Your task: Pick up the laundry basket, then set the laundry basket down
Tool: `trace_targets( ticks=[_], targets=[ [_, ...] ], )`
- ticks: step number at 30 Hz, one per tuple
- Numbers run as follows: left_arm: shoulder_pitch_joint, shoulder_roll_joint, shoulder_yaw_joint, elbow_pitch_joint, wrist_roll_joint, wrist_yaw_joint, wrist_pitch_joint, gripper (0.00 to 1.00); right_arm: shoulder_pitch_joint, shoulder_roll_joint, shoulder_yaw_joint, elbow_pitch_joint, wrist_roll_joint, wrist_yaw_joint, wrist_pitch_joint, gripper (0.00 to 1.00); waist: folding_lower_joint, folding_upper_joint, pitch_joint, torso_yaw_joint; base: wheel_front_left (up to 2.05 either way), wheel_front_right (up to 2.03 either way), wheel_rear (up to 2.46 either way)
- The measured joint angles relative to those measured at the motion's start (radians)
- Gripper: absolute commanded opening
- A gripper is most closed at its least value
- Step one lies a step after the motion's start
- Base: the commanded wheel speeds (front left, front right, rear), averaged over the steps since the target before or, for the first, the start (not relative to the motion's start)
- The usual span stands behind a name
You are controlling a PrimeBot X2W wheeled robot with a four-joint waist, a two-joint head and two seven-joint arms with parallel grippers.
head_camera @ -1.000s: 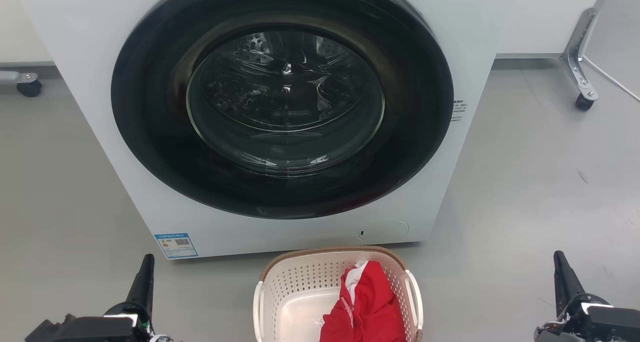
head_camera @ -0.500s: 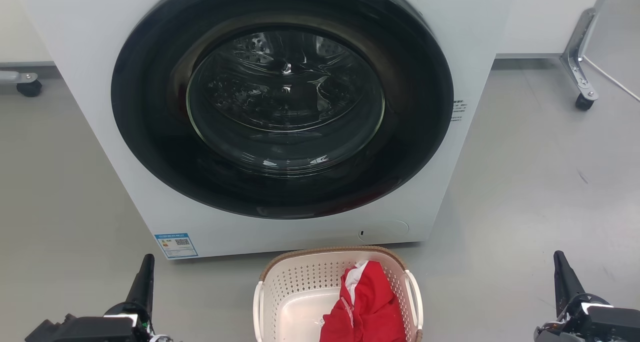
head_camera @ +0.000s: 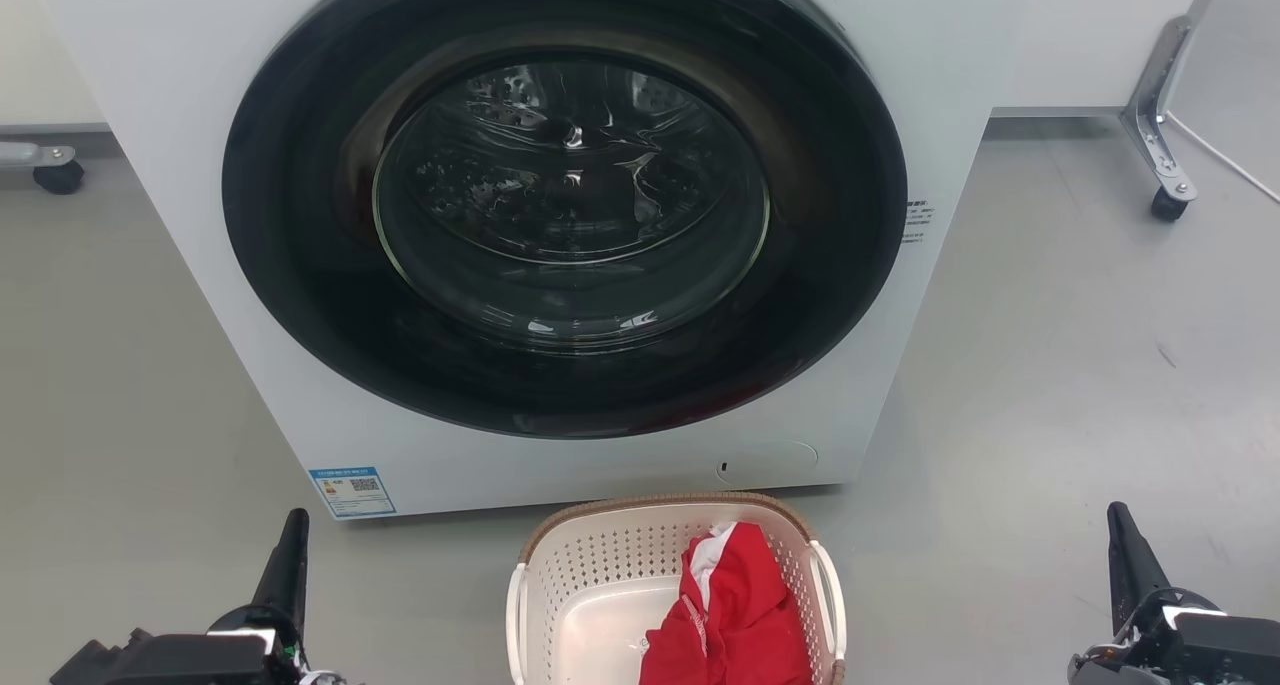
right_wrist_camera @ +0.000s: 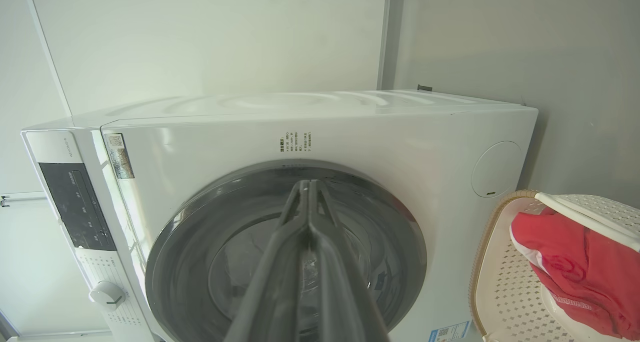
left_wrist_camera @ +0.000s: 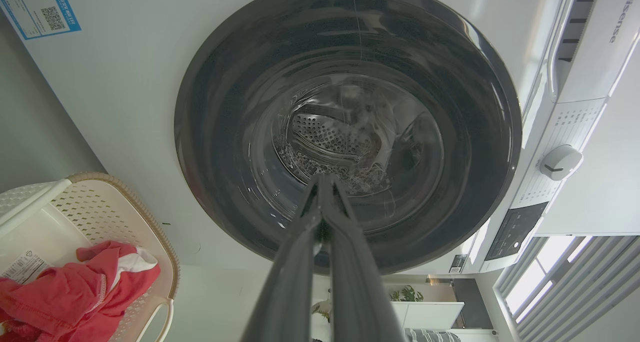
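The laundry basket (head_camera: 600, 565), cream-white and perforated with a brown woven-look rim and white side handles, stands on the floor at the bottom centre of the head view, just before the washing machine (head_camera: 150, 115). A red and white garment (head_camera: 735, 615) lies in its right half. My left gripper (head_camera: 292, 535) is shut and empty at the lower left, well left of the basket. At the lower right, my right gripper (head_camera: 1122, 530) is shut and empty too, far from the basket. The basket (left_wrist_camera: 100, 207) and my shut left gripper (left_wrist_camera: 322, 182) show in the left wrist view. The basket (right_wrist_camera: 500, 262) and my shut right gripper (right_wrist_camera: 306, 187) show in the right wrist view.
The washing machine's round dark door (head_camera: 565, 195) is closed. Grey floor (head_camera: 1050, 365) spreads on both sides of the machine. A metal leg with a caster (head_camera: 1165, 200) stands at the back right, another caster (head_camera: 58, 175) at the back left.
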Motion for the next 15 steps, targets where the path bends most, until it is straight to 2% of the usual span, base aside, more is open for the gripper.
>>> trace_targets(
  ticks=[15],
  targets=[
    [0.000,0.000,0.000,0.000,0.000,0.000,0.000,0.00,0.000,0.000,0.000,0.000,0.000,0.000,0.000,0.00,0.0000,0.0000,0.000,0.000,0.00,0.00,0.00]
  ],
)
